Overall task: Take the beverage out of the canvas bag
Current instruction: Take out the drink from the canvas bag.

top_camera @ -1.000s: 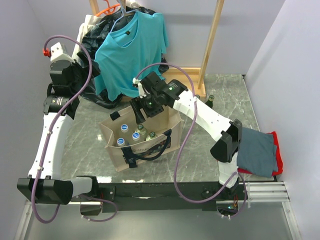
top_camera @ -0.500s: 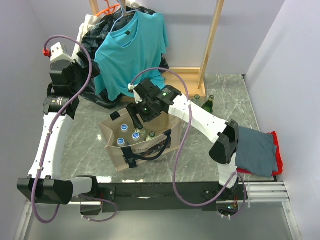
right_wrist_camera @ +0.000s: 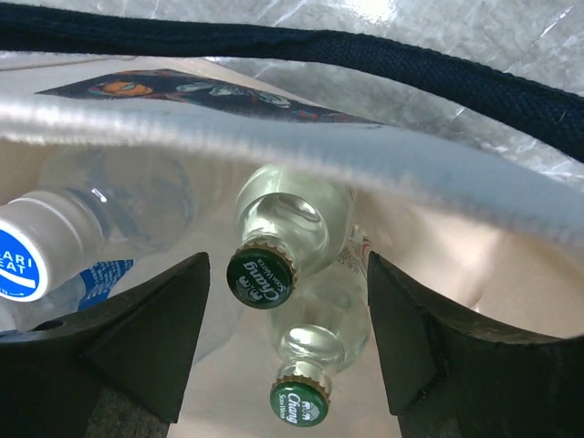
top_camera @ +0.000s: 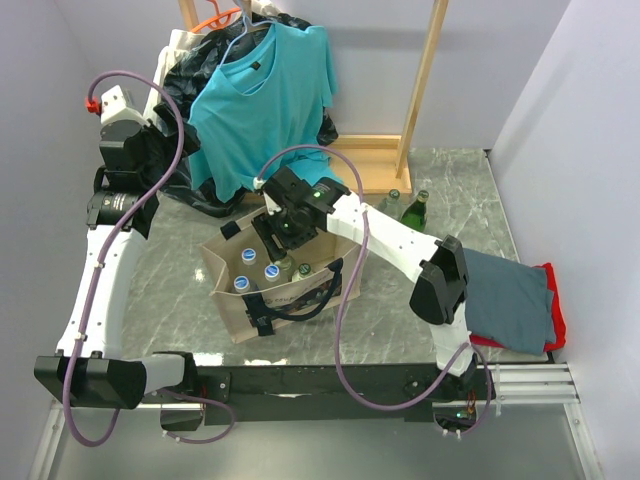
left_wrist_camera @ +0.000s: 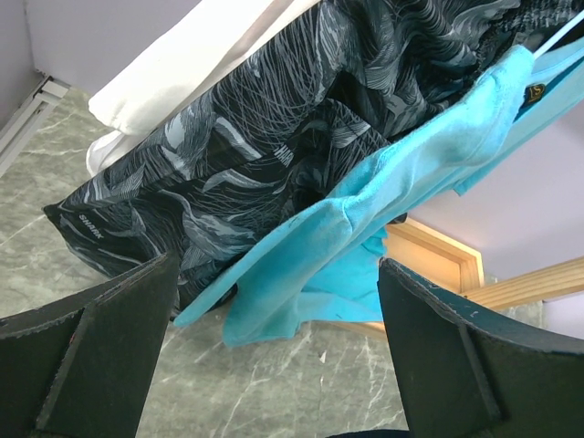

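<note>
From above, I saw the boxy beige canvas bag (top_camera: 300, 295) upright on the marbled bench (top_camera: 170, 280), the right pincer (top_camera: 272, 235) at its far rim. The left wrist showed the left pincer (left_wrist_camera: 274, 365) spread wide, facing a crinkled black patterned garment (left_wrist_camera: 228, 182). The right wrist revealed that pincer's jaws apart over the clear glass beverage (right_wrist_camera: 297, 228), green-capped, inside the bag.

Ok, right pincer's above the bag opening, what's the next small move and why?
Probably ease the right pincer straight down a little: it is open, and the centre green-capped bottle in the canvas bag sits roughly between its fingers, not yet enclosed.
</note>
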You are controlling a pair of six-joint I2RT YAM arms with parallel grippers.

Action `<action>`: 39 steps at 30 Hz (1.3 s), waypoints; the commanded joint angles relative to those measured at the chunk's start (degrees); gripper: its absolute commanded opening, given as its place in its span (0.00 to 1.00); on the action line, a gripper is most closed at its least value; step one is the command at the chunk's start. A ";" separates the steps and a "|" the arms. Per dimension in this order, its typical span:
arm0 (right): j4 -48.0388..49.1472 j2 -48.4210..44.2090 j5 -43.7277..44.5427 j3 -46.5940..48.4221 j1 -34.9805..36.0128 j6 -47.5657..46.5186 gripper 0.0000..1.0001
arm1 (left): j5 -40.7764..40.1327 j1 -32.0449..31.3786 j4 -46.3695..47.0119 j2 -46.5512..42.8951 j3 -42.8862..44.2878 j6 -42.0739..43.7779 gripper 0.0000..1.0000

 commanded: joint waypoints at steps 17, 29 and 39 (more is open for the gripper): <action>0.41 -0.11 4.33 -1.06 3.36 0.76 0.59 | -0.60 0.26 -0.19 -1.94 -0.36 0.22 0.96; 0.41 -0.28 4.51 -1.15 3.80 -0.47 0.16 | -0.95 0.26 -0.72 -3.96 -1.86 -0.83 0.96; -1.16 -0.90 7.32 4.37 4.24 -2.40 0.00 | -0.34 0.26 -0.81 -4.84 -2.74 -1.45 0.96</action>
